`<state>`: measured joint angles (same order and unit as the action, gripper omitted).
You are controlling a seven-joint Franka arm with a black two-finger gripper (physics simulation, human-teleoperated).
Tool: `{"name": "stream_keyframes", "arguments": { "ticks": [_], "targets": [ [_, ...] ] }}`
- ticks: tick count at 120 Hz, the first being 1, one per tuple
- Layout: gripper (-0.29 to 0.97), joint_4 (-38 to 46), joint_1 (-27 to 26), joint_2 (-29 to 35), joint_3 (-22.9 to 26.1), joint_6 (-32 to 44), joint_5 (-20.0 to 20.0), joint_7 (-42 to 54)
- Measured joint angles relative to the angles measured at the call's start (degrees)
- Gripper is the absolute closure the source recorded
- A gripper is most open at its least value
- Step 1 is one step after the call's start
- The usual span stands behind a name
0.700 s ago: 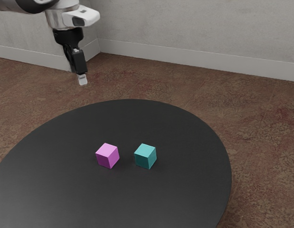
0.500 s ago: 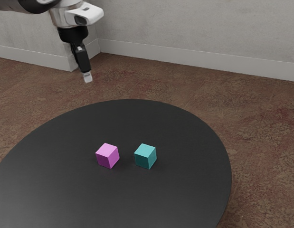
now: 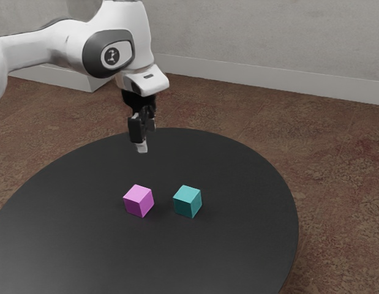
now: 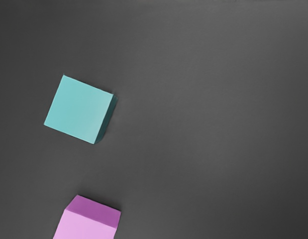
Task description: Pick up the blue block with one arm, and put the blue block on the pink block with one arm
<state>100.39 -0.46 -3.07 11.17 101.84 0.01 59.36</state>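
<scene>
A teal-blue block point(image 3: 187, 201) and a pink block point(image 3: 138, 200) sit side by side near the middle of the round black table point(image 3: 73, 245), a small gap between them. The pink one is on the exterior view's left. My gripper point(image 3: 140, 147) hangs above the table's far part, behind the pink block and well above both blocks, holding nothing. From the hand's camera the blue block point(image 4: 79, 109) and the pink block point(image 4: 89, 219) lie apart on the black top, both flat and turned at a slant.
The table stands on brown carpet point(image 3: 324, 159). A grey wall with a white baseboard point(image 3: 269, 76) runs along the back. The table's edge point(image 3: 290, 202) curves well away from the blue block on the exterior view's right.
My arm has swung from the far upper left toward the exterior view's right and down, bringing the gripper over the table's far part. The blocks have not moved.
</scene>
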Motion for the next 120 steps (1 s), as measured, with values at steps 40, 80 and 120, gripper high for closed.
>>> {"name": "stream_keyframes", "arguments": {
  "ticks": [40, 80, 120],
  "targets": [
    [0.0, 0.2, 0.1, -12.3, 1.0, 9.6, -2.1, 13.2],
    [0.0, -0.9, -0.3, -20.1, 1.0, 15.5, -2.0, 20.6],
    [0.0, -5.3, -0.4, -26.3, -0.6, 19.2, -1.5, 25.0]
  ]
}}
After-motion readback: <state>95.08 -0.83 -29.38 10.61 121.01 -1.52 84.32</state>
